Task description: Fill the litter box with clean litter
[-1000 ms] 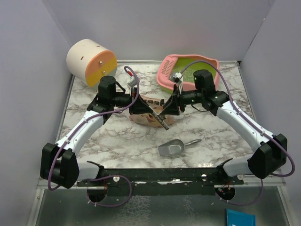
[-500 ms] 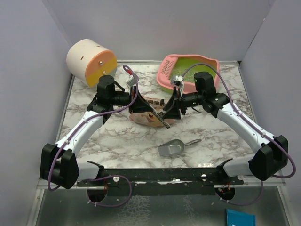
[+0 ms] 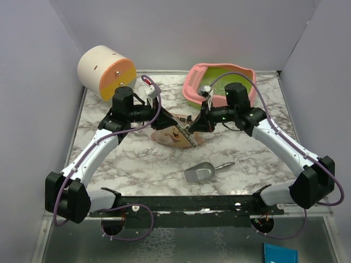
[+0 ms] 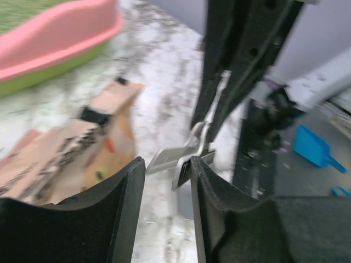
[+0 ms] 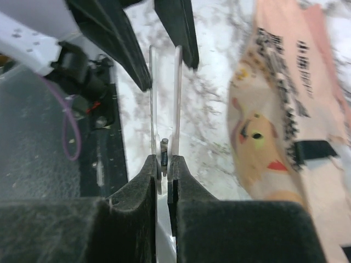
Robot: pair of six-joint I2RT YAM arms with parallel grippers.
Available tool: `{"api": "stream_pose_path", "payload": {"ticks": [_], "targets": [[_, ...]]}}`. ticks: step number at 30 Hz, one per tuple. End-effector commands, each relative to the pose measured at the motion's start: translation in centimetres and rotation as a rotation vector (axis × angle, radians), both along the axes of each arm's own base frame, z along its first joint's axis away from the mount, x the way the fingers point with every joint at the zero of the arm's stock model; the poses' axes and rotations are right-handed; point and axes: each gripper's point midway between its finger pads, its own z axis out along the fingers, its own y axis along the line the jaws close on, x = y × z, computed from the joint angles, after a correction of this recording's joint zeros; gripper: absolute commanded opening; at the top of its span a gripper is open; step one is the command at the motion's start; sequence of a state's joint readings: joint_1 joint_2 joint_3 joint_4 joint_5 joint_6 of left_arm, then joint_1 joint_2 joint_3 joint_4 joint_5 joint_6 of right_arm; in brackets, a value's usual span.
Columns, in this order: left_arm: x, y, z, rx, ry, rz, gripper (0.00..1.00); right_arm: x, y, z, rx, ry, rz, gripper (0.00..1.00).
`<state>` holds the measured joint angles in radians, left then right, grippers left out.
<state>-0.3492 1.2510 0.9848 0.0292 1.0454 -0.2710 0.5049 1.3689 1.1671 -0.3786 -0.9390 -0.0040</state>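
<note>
the right gripper (image 5: 163,167) is clamped tight on a small metal spring clip (image 5: 164,146), its two thin silver plates sticking out past the fingertips. the left gripper (image 4: 166,167) faces it from the other side with its fingers apart and nothing between them; from the left wrist i see the clip through that gap. both grippers meet over the middle of the marble table (image 3: 137,159), just above the beige cat-printed bag (image 3: 174,134), which lies on its side with dark lettering along its far edge.

the litter box (image 3: 193,82) sits at the far right of the table, just beyond the right wrist, its pink slotted rim around a lime-green basin (whether any clean litter lies in it i cannot tell, the views are too blurred there). it is apart from the bag.

a cream-and-orange cylinder (image 3: 104,68) lies tipped at the far left corner. a grey metal scoop (image 3: 200,173) rests on the table nearer than the bag, handle pointing right. a blue scoop (image 4: 312,147) lies off the near edge on the right.
</note>
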Motion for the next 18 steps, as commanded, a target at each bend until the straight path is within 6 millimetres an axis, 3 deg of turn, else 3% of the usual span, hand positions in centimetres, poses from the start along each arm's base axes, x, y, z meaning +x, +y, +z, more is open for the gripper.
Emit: {"api": "stream_pose_path", "payload": {"ticks": [1, 5, 9, 13, 18], "targets": [[5.9, 3.6, -0.2, 0.197, -0.175, 0.374, 0.49, 4.7, -1.5, 0.1, -0.131, -0.098, -0.239, 0.01], [9.3, 6.7, -0.6, 0.351, -0.267, 0.566, 0.55, 8.9, -4.2, 0.5, -0.291, -0.252, -0.416, 0.01], [9.9, 7.4, -1.5, 0.457, -0.401, 0.531, 0.55, 11.3, -5.9, 1.1, -0.449, -0.484, -0.427, 0.01], [9.5, 6.1, -2.4, 0.492, -0.481, 0.419, 0.55, 11.7, -6.5, 1.0, -0.556, -0.693, -0.291, 0.01], [8.6, 4.1, -3.3, 0.468, -0.560, 0.268, 0.55, 10.0, -5.6, 1.7, -0.524, -0.735, -0.155, 0.01]]}}
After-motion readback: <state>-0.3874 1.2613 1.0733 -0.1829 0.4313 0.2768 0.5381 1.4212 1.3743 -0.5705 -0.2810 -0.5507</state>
